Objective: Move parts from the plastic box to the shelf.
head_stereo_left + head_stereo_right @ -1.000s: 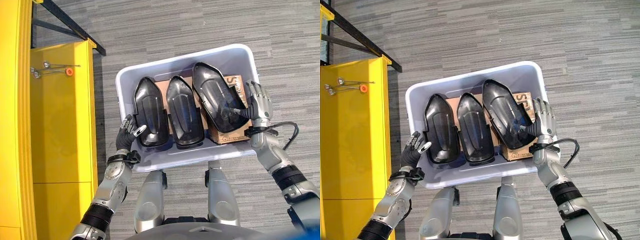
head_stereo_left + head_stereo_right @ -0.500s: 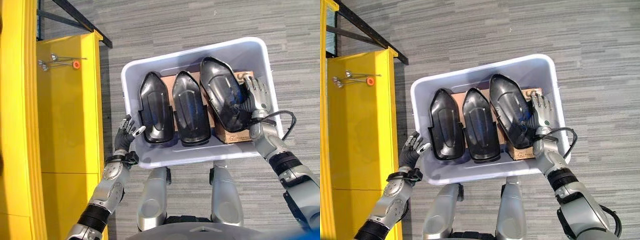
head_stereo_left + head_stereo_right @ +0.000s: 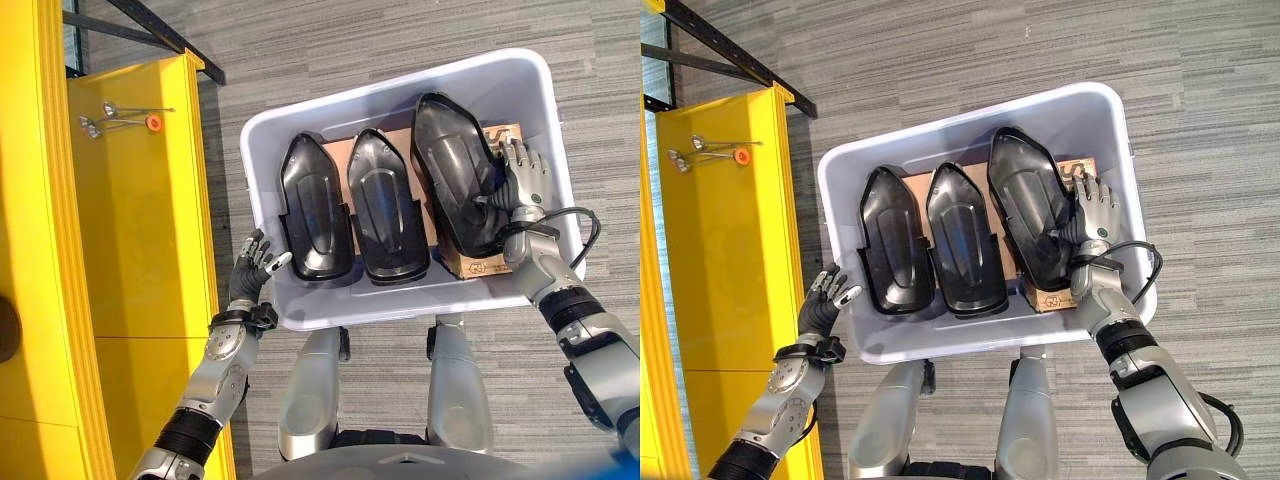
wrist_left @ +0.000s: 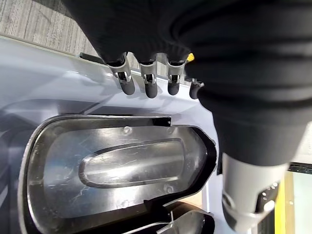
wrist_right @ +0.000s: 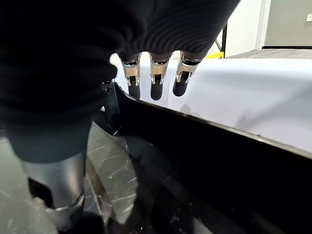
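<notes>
A pale plastic box point(image 3: 400, 308) stands on the floor and holds three black moulded shell parts side by side: left point(image 3: 318, 220), middle point(image 3: 388, 215) and right point(image 3: 455, 180). The right part leans on a cardboard carton point(image 3: 482, 265). My right hand point(image 3: 522, 185) is inside the box, astride that part's right rim point(image 5: 204, 141). Its thumb point(image 5: 53, 185) rests on the part's inner face and its fingers point(image 5: 155, 78) reach straight past the rim. My left hand point(image 3: 250, 270) hovers open outside the box's near left corner, and its fingers point(image 4: 148, 85) point forward along the box's left rim.
The yellow shelf point(image 3: 130, 210) runs along the left of the box. Small metal tools with an orange cap point(image 3: 150, 122) lie on its far end. A black metal frame point(image 3: 150, 25) stands behind it. Grey striped carpet point(image 3: 400, 40) surrounds the box.
The camera has shifted. My right hand has moved down at the right part's edge. The left hand has stayed by the near left corner.
</notes>
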Tool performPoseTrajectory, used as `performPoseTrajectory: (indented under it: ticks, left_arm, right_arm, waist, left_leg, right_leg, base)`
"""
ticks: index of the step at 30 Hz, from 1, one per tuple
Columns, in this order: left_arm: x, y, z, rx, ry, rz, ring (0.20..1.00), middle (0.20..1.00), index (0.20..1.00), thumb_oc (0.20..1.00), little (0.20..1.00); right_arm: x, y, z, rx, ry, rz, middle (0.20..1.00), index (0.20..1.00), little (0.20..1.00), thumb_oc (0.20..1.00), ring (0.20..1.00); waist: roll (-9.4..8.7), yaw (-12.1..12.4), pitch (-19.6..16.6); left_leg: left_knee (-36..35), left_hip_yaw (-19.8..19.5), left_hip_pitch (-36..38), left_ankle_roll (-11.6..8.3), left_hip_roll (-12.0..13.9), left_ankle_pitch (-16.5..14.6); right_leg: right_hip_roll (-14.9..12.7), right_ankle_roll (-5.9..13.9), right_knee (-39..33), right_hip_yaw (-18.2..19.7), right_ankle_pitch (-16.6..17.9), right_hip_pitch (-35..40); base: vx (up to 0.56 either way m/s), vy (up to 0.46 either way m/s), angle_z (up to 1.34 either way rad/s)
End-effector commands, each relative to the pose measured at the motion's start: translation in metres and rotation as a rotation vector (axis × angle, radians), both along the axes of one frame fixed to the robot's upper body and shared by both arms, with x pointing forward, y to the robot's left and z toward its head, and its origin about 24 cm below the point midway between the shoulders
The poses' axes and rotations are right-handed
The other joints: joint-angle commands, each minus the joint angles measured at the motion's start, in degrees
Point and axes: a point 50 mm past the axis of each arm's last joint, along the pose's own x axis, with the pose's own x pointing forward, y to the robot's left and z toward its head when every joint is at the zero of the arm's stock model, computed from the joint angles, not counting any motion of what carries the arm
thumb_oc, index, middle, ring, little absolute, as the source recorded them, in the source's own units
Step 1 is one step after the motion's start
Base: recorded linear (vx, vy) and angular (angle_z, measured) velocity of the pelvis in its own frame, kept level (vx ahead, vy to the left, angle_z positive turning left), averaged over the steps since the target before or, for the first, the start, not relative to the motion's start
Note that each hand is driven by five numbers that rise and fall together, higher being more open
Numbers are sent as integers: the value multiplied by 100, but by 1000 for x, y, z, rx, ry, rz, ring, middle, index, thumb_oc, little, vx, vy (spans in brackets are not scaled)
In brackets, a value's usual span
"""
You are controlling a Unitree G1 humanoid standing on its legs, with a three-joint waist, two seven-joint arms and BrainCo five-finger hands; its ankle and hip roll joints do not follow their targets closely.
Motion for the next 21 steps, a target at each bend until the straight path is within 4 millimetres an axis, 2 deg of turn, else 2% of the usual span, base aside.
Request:
performPoseTrajectory:
  ticks: [1, 7, 17, 21]
  left_arm:
    - [-3, 10, 13, 53, -75, -5, 1000, 1000, 1000, 1000, 1000]
    - [0, 9, 16, 51, -89, 3, 1000, 1000, 1000, 1000, 1000]
    - [-1, 10, 16, 51, -88, 23, 1000, 1000, 1000, 1000, 1000]
    - [-1, 10, 16, 51, -88, 29, 1000, 1000, 1000, 1000, 1000]
  right_arm:
    - [-8, -27, -1, -49, 10, -85, 1000, 1000, 1000, 1000, 1000]
    - [-13, -25, 11, -10, -96, -67, 1000, 1000, 1000, 1000, 1000]
    - [-24, -24, 5, 97, -163, -75, 1000, 1000, 1000, 1000, 1000]
    - [-29, -21, 8, 125, -213, -58, 1000, 1000, 1000, 1000, 1000]
  waist:
    - [-204, 21, -45]
    - [-223, -36, -10]
    - [-245, -106, -19]
    - [-272, -138, -17]
  left_leg:
    - [818, -112, 31, -115, 188, -634]
    - [840, -107, -14, -109, 199, -656]
    - [862, -96, -41, -109, 197, -675]
    - [894, -91, -72, -109, 200, -684]
  right_leg:
    - [-461, 123, 713, -161, -191, -283]
    - [-439, 115, 759, -130, -208, -345]
    - [-420, 112, 766, -102, -215, -378]
    - [-425, 118, 762, -97, -222, -385]
  base:
    - [0, 0, 0]
    - [0, 0, 0]
    - [0, 0, 0]
    - [0, 0, 0]
